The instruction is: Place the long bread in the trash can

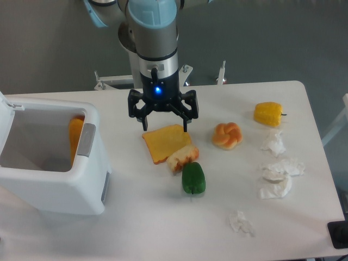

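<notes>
Because the long bread [75,138] already stood on end inside the trash can [54,187], leaning against the inner right wall with only its orange-golden flank showing above the grey interior, the placing step was judged complete and the arm had no load to bear. Nearest the camera lay a small crumpled white paper scrap [240,222] on the smooth white table [163,228], and the boxy white plastic bin stood at the left edge, its grey side latch [86,140] facing the workspace and its hinged lid swung back out of the way, which left the mouth open for a drop from above. Farther in, a glossy green pepper [193,178] rested just beside a pale, crusty bread chunk [182,157], which touched the flat square yellow toast slice [166,142]; to the right lay more crumpled white paper [279,177], soft and irregular in outline. Beyond these sat the round knotted orange bun [227,135] and, near the far right edge, a yellow pepper [268,113] with a dark stem. Farthest back, the gripper [162,114] hung above the far edge of the toast, its black fingers spread wide apart and holding nothing, a blue indicator lit on its wrist; the pose suggested that it was clear of the bin, not engaged with any item.
</notes>
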